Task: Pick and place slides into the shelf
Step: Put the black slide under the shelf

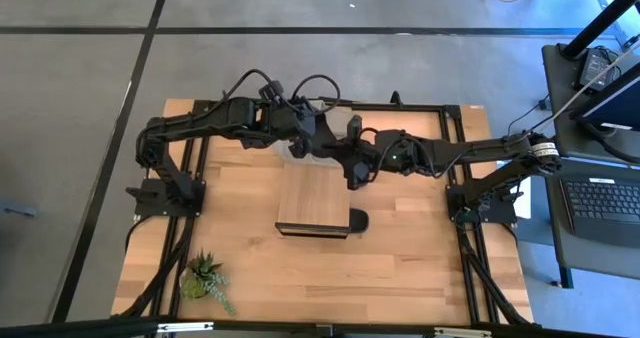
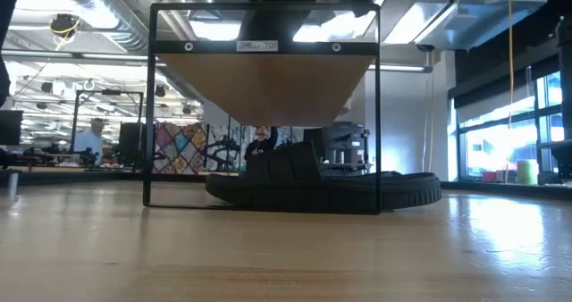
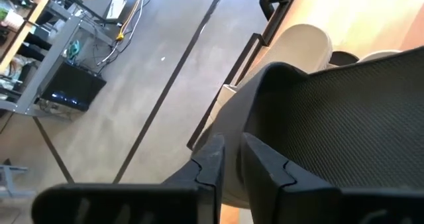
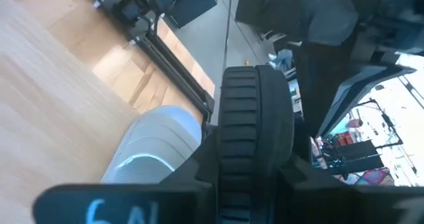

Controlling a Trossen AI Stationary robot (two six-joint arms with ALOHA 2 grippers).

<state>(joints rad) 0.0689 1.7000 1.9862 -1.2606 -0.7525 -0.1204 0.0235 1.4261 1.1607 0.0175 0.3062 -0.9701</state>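
The right pincer (image 4: 248, 177) is seen clamped on a black slide (image 4: 255, 118) behind the shelf (image 1: 313, 200); the left pincer (image 3: 228, 168) is pinched on the same black slide (image 3: 344, 118). A potted plant (image 1: 205, 275) sits at the desk (image 1: 420, 268) corner.

Robotics lab or open workshop. Grey concrete floor (image 1: 80, 128) with dark tape lines; laptop (image 1: 607, 200) on side cart; exposed ceiling ducts (image 2: 89, 20) and strip lights; desks with monitors, person (image 2: 88, 137) seated in background; large windows (image 2: 505, 132).
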